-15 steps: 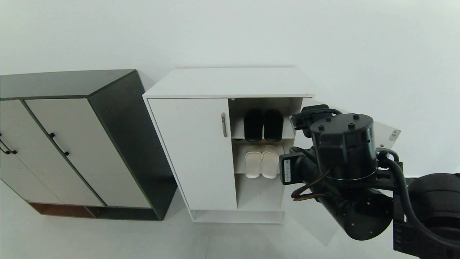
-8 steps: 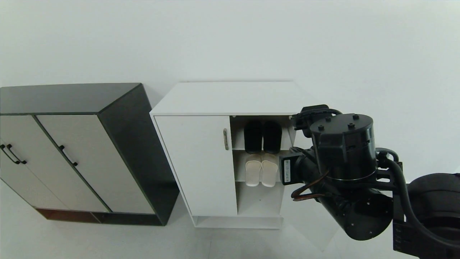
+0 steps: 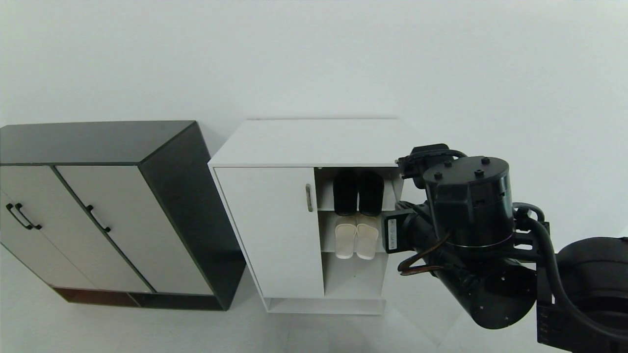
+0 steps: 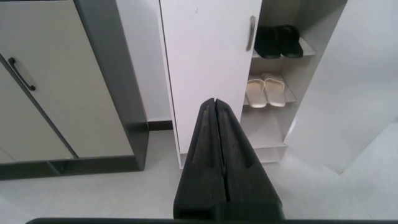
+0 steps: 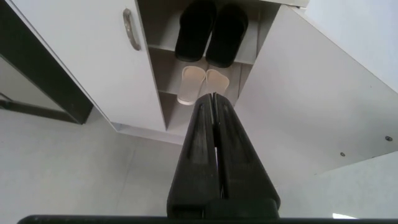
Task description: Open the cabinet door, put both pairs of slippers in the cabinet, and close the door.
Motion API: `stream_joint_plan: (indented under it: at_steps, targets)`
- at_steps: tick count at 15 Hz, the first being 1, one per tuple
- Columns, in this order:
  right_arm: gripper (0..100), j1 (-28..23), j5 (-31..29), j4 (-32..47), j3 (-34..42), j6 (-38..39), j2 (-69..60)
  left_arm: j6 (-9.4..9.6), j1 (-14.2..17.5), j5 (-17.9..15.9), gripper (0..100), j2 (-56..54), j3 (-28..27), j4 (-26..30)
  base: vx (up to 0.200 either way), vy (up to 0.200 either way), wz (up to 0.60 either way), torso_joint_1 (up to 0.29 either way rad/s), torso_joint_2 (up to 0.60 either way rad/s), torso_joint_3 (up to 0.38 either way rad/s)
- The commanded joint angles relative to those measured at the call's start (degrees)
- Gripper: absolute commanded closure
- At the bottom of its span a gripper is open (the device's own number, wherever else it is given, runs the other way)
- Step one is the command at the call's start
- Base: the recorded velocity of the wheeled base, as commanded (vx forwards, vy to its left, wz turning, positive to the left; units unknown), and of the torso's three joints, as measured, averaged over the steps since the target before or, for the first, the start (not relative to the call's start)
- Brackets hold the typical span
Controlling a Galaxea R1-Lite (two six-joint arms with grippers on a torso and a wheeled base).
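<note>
The black slippers [image 3: 358, 193] sit side by side on the top shelf of the white cabinet [image 3: 314, 142], just right of centre in the head view, and the white slippers [image 3: 356, 240] lie side by side on the shelf directly below them. Both pairs are inside the cabinet's right half, whose door [image 5: 305, 99] stands swung wide open to the right. The left door [image 3: 270, 230] is closed, with a slim metal handle [image 3: 308, 197] at its inner edge, just beside the black pair. The cabinet stands on a pale floor [image 3: 147, 328] against a plain white wall [image 3: 314, 59]. The right arm [image 3: 471, 220] fills the lower right of the head view, overlapping the cabinet's right edge. In the right wrist view the right gripper [image 5: 215, 96] has its fingers pressed together on nothing and hangs in front of the open compartment, apart from door and shelves. In the left wrist view the left gripper [image 4: 215, 101] is likewise closed on nothing, well apart from the closed door. At the left of the head view stands a dark cabinet [image 3: 186, 211] with pale doors and black handles [image 3: 98, 218], just beside the white one.
</note>
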Motion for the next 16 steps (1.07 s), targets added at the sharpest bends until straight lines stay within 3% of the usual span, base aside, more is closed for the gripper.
stream_joint_plan:
  at_steps: [1,9,16]
  targets:
    - [100,0.0,0.0,0.0,0.1,0.0,0.0,0.03,0.0,0.1,100,0.0,0.0,0.0,0.0,0.0,0.0,0.0,0.0,0.0]
    - [100,-0.7,0.0,-0.1,0.3,-0.5,-0.2,0.03,0.0,0.0,100,0.0,0.0,0.0,0.0,0.0,-0.6,0.006,0.0,0.001]
    - [100,-5.6,-0.6,-1.6,-0.3,-2.4,-0.5,-0.05,0.0,0.1,100,0.0,0.0,0.0,0.0,0.0,0.0,0.0,0.0,0.0]
